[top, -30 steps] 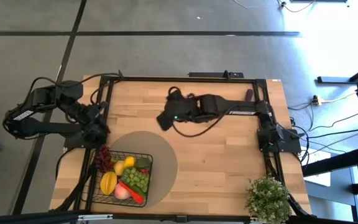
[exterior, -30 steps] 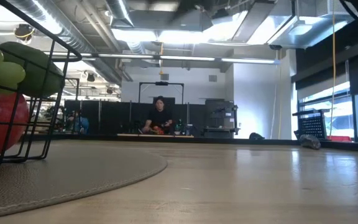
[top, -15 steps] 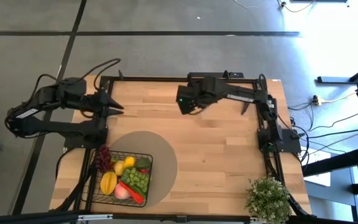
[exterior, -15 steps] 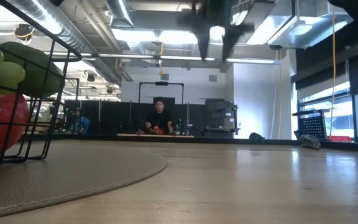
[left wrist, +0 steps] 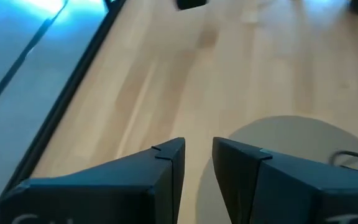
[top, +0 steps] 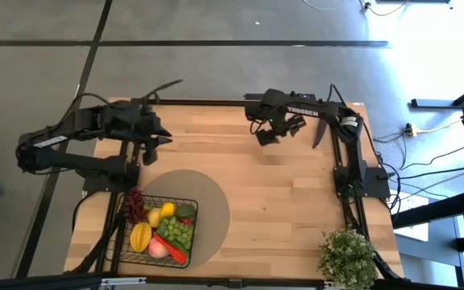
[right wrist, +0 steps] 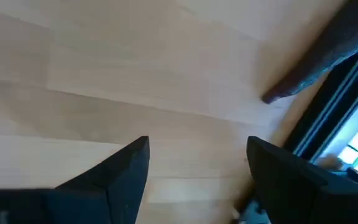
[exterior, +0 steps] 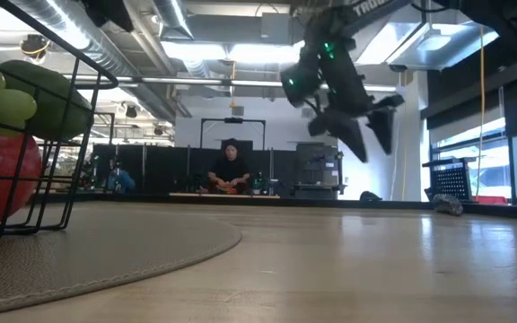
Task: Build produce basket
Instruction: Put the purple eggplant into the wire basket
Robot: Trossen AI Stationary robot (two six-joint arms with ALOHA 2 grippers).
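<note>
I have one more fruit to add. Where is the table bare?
Bare wood runs from the mat to the plant, and across the middle below the right gripper. The basket is crowded with produce.

1. The basket (top: 153,229) sits at the table's (top: 280,201) near left corner, on the left part of a round mat (top: 208,201); the fruit and vegetables (top: 161,227) lie inside it.
2. A potted plant (top: 346,256) stands at the near right corner — well apart from the basket.
3. The left gripper (top: 158,137) hangs over the table's far left part, behind the mat.
4. The right gripper (top: 268,133) hangs over the table's far part — right of the left gripper, raised above the tabletop in the low view.
5. A person (exterior: 231,170) sits in the room beyond the table.
</note>
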